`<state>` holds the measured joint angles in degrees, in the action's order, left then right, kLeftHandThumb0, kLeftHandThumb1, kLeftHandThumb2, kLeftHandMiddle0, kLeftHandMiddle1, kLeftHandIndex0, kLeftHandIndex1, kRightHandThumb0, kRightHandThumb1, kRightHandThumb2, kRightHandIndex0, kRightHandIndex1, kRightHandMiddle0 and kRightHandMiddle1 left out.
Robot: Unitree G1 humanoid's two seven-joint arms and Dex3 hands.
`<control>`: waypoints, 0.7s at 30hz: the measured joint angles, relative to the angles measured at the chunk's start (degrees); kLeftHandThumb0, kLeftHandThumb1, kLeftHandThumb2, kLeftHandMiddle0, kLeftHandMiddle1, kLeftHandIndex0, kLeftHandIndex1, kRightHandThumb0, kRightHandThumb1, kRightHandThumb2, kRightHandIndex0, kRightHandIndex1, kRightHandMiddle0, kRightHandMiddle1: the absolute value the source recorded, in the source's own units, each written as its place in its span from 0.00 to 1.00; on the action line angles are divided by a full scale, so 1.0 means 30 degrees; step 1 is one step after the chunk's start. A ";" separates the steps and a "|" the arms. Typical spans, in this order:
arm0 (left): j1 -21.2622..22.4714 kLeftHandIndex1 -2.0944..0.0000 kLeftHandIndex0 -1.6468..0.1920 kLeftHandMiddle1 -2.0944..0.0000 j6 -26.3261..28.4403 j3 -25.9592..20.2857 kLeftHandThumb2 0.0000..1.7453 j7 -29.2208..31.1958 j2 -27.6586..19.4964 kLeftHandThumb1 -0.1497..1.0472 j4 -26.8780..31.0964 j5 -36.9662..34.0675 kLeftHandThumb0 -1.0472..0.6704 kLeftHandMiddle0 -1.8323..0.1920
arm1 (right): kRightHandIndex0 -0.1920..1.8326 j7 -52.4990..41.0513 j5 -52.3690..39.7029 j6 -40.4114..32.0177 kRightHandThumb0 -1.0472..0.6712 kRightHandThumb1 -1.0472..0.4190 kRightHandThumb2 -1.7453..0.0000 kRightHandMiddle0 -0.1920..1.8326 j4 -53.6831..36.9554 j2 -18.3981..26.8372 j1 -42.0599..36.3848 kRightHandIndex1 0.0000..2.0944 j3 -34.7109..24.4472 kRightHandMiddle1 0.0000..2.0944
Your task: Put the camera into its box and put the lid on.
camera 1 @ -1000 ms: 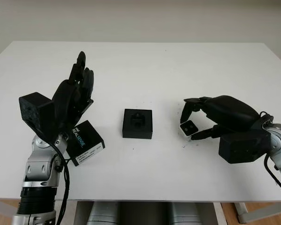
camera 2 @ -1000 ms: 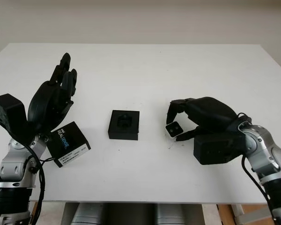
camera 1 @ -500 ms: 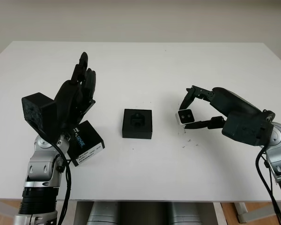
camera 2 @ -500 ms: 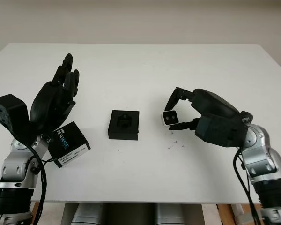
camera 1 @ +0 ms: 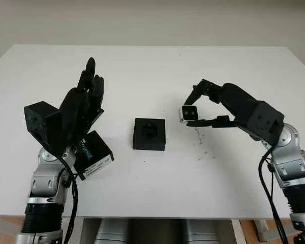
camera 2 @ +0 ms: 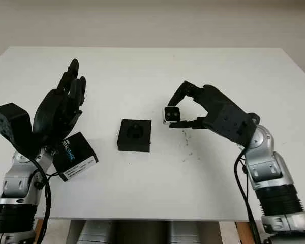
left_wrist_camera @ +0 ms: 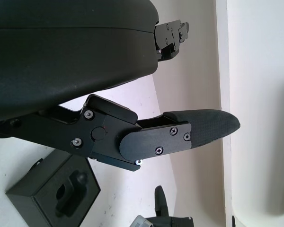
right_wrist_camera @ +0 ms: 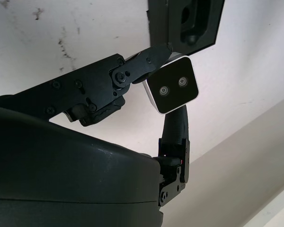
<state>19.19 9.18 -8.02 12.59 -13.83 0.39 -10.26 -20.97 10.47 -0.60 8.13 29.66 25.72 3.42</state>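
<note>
Your right hand (camera 1: pixel 193 108) grips the small white square camera (camera 1: pixel 188 113) between its fingertips, lifted off the white worktop (camera 1: pixel 157 66), just right of the open black box with the moulded insert (camera 1: pixel 149 134). The camera's dark two-lens face points up at you; the long axis can't be told. Your left hand (camera 1: pixel 84 104) is open, raised above the black lid with white lettering (camera 1: pixel 93 155), which lies on the worktop left of the box.
</note>
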 measured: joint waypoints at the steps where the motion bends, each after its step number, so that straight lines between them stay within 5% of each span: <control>1: 0.0000 1.00 1.00 1.00 0.0000 0.0003 0.33 -0.0005 0.0002 1.00 0.0059 0.0000 0.12 1.00 | 0.20 0.0035 -0.0095 0.0045 0.37 0.06 0.97 0.23 0.0054 -0.0215 0.0038 0.02 0.0033 0.84; 21: -0.0024 1.00 1.00 1.00 0.0010 -0.0018 0.32 -0.0036 0.0146 1.00 0.0176 -0.0076 0.12 1.00 | 0.21 0.1619 -0.0042 -0.2765 0.36 0.09 0.97 0.25 -0.0157 -0.3912 0.0553 0.03 0.0771 0.84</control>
<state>19.12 9.21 -8.07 12.48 -13.39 0.92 -10.49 -16.11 10.34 -8.90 7.65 17.93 27.38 5.74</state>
